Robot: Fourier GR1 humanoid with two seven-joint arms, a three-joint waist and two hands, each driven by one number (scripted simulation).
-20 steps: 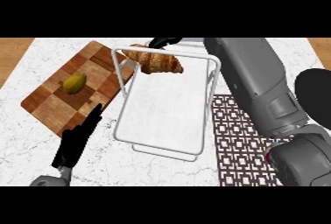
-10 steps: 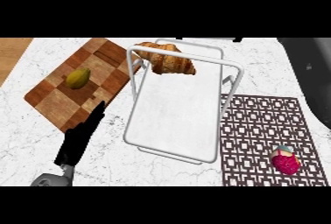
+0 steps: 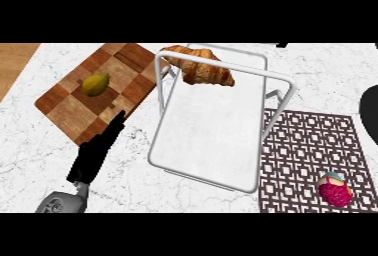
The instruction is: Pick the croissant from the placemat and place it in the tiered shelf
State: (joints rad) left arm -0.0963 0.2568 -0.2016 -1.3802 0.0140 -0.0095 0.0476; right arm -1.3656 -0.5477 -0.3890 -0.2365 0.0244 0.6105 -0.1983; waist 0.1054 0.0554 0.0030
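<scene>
Since the earlier frames, the grey right arm that reached over the shelf has gone from sight, and the pink item on the mat, hidden before, now shows.

Head view, only view available:
- We note the croissant [image 3: 201, 67] lying at the far end of the tiered shelf [image 3: 275, 75], unheld. We judge the placing done, with retreat the only step left.
- Right hand: we see only a dark curved shape at the right edge, which may be part of it; its fingers do not show, so we cannot tell their state.
- Left hand [image 3: 94, 152] rests low at the left on the surface [image 3: 325, 65], its fingers straight and together, holding nothing.

Materials and shapes:
- Croissant: golden brown, ridged, crescent-shaped, flaky-looking.
- Shelf: white rounded tube frame with flat pale trays, a long rectangle.
- Placemat [image 3: 310, 145]: dark lattice weave, flat, right of the shelf and partly under it.
- Pink fruit-like item [image 3: 334, 191]: knobbly, near the mat's near corner.
- Cutting board [image 3: 74, 107]: checkered wood in two browns, set askew at the left, carrying a yellow-green fruit [image 3: 95, 83], oval and smooth.
- Surface: white marble with faint grey veins.
</scene>
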